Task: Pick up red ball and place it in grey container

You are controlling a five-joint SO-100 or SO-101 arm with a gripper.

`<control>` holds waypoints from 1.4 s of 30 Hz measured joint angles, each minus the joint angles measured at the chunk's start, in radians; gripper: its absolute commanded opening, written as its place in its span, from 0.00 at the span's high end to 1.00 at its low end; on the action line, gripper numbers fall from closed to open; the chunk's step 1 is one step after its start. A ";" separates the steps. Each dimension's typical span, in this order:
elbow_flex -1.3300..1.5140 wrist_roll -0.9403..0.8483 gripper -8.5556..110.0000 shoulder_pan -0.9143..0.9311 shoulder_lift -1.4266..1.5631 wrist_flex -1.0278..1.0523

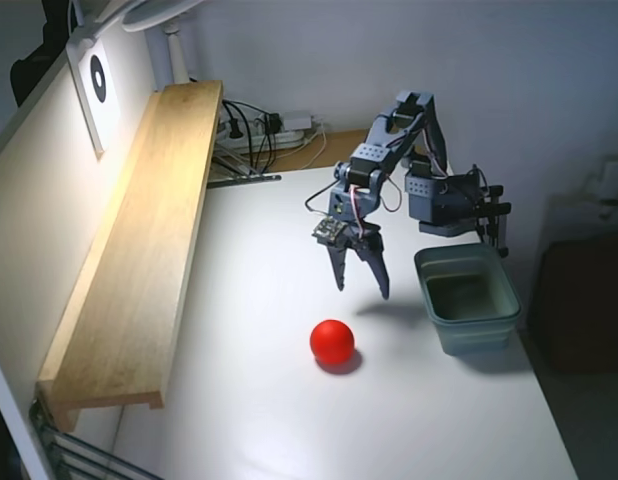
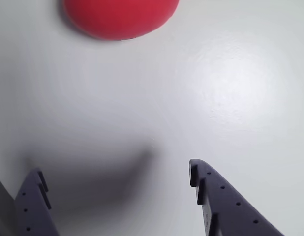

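No readable text, labels or numbers; only a black ring sign on a white card (image 1: 97,80) above the wooden shelf (image 1: 139,240).

Item one: the red ball (image 1: 332,341), smooth and plain, which you find resting on the white bench. Item two: the grey container (image 1: 473,331), rectangular with rounded corners, upright, empty, to its right, well apart.

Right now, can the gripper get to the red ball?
Probably yes. The gripper is open, above the white table, and nothing lies between it and the red ball.
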 measured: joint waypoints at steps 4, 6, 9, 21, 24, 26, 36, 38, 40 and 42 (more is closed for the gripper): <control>0.000 0.000 0.61 -0.011 0.000 0.000; 0.000 0.000 0.61 -0.008 0.000 0.000; 0.000 0.000 0.61 -0.002 0.000 -0.012; 0.000 0.000 0.61 -0.006 0.000 -0.087; 0.000 0.000 0.61 -0.006 0.000 -0.129; 0.000 0.000 0.61 -0.006 0.000 -0.160; 0.000 0.000 0.61 -0.006 0.000 -0.302; 0.000 0.000 0.61 -0.006 0.000 -0.308; 0.000 0.000 0.61 -0.006 0.000 -0.310; 0.000 0.000 0.61 -0.006 0.000 -0.310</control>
